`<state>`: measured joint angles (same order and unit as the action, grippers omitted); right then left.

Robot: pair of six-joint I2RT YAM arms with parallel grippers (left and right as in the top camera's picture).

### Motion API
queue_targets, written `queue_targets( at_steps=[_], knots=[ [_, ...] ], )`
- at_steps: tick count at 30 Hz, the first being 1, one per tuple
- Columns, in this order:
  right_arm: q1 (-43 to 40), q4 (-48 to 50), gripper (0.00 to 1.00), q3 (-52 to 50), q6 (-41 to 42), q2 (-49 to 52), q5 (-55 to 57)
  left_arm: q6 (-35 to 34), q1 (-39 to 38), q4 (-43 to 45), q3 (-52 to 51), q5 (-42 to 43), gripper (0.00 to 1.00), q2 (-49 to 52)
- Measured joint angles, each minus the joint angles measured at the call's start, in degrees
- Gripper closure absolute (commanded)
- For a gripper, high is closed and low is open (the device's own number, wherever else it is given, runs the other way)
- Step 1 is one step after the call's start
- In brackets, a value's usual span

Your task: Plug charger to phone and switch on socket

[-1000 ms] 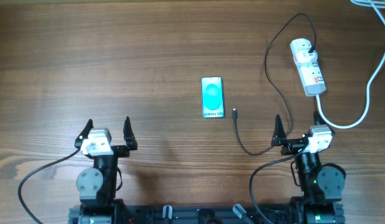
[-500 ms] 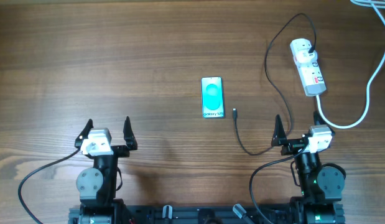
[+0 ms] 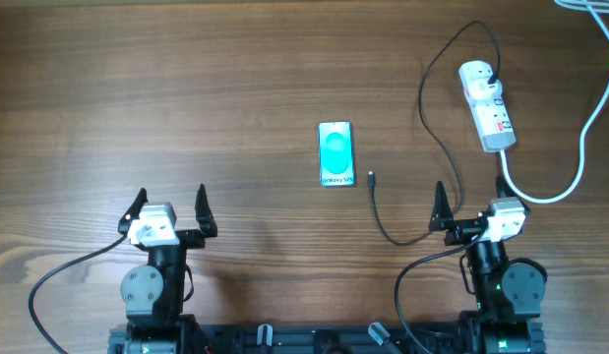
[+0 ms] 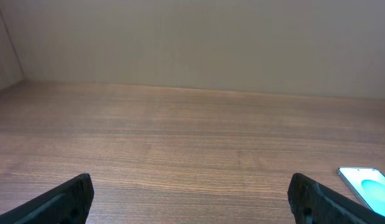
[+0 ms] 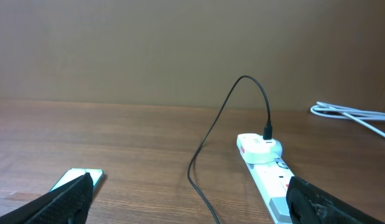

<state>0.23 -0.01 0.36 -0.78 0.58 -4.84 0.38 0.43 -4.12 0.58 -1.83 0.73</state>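
Overhead, with left fingers (image 3: 170, 199) and right fingers (image 3: 471, 189) both spread empty at the near edge of the desk (image 3: 186, 79), risks flicking the charger (image 3: 422, 98) by its loose plug tip (image 3: 371, 180), lying just right of the phone (image 3: 335, 153), or tugging the socket (image 3: 489, 118) askew.

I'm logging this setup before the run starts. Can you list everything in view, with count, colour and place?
phone: 1, cyan lit screen, table centre
charger: 1, black, from the socket to a loose tip beside the phone
socket: 1, white, far right
lead: 1, thick white, right edge
table: 1, brown wood
left fingers: 2, black, open, near left
right fingers: 2, black, open, near right
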Motion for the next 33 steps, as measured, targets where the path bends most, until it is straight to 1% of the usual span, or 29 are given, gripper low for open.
queue_targets(
  at_steps=[12,15,18,21,22,24,25,26,28,29,31,32,33],
  knots=[
    [0.0,0.0,0.0,0.0,0.0,0.0,0.0,0.0,0.0,0.0,0.0,0.0,0.0,0.0],
    [0.0,0.0,0.0,0.0,0.0,0.0,0.0,1.3,0.0,0.5,0.0,-1.1,0.0,0.0],
    [0.0,0.0,0.0,0.0,0.0,0.0,0.0,0.0,0.0,0.1,0.0,0.9,0.0,0.0],
    [0.0,0.0,0.0,0.0,0.0,0.0,0.0,-13.7,0.0,3.3,-0.1,15.5,0.0,0.0],
    [0.0,0.0,0.0,0.0,0.0,0.0,0.0,-17.0,0.0,4.8,-0.1,18.9,0.0,0.0],
    [0.0,0.0,0.0,0.0,0.0,0.0,0.0,-26.0,-0.1,10.7,-0.3,25.9,0.0,0.1],
    [0.0,0.0,0.0,0.0,0.0,0.0,0.0,-31.0,-0.1,16.0,-0.3,28.3,0.0,0.2],
    [0.0,0.0,0.0,0.0,0.0,0.0,0.0,-34.4,-0.1,21.2,-0.3,29.7,0.0,0.2],
    [0.0,0.0,0.0,0.0,0.0,0.0,0.0,-41.9,-0.1,38.2,-0.1,31.1,0.0,0.2],
    [0.0,0.0,0.0,0.0,0.0,0.0,0.0,-45.3,-0.1,44.6,0.3,30.9,0.0,0.0],
    [0.0,0.0,0.0,0.0,0.0,0.0,0.0,-50.6,-0.1,50.8,1.3,29.2,0.0,-0.1],
    [0.0,0.0,0.0,0.0,0.0,0.0,0.0,-53.2,-0.1,50.6,2.4,28.1,0.0,-0.1],
    [0.0,0.0,0.0,0.0,0.0,0.0,0.0,-55.2,-0.1,48.1,4.3,27.4,0.0,0.0]
  ],
)
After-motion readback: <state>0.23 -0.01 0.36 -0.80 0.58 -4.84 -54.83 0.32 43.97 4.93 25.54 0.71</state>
